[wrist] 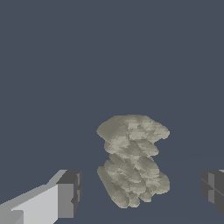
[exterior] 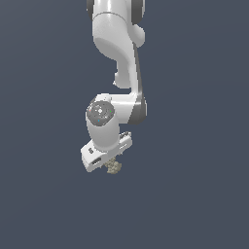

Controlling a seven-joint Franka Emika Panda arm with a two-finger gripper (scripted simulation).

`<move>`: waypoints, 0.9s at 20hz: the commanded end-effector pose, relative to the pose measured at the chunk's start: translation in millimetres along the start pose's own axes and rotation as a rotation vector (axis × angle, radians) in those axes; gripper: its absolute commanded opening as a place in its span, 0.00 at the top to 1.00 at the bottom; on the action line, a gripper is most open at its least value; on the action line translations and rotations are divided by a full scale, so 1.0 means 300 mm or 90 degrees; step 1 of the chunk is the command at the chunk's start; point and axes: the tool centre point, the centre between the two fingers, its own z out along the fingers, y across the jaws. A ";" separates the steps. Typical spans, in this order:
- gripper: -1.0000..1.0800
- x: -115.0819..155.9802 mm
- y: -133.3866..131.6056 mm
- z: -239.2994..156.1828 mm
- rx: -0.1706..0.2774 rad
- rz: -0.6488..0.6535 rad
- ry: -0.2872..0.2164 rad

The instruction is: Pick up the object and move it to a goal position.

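The object (wrist: 133,159) is a lumpy tan-grey, rock-like chunk lying between my two dark fingertips (wrist: 70,192). There is a clear gap on each side of it, so neither pad touches it. My gripper (wrist: 140,188) is open around it. In the exterior view the white arm reaches straight down and the gripper (exterior: 111,163) sits low over the object (exterior: 114,168), which peeks out just beneath the hand; the fingers are mostly hidden there by the hand.
Only a plain dark blue-grey surface (exterior: 194,194) shows around the arm. No other things or edges are in sight.
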 end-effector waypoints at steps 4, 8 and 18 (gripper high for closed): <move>0.04 -0.003 -0.004 0.101 0.001 -0.002 -0.001; 0.04 -0.003 -0.003 0.139 0.001 -0.002 -0.001; 1.00 0.001 -0.001 0.137 0.001 -0.002 -0.001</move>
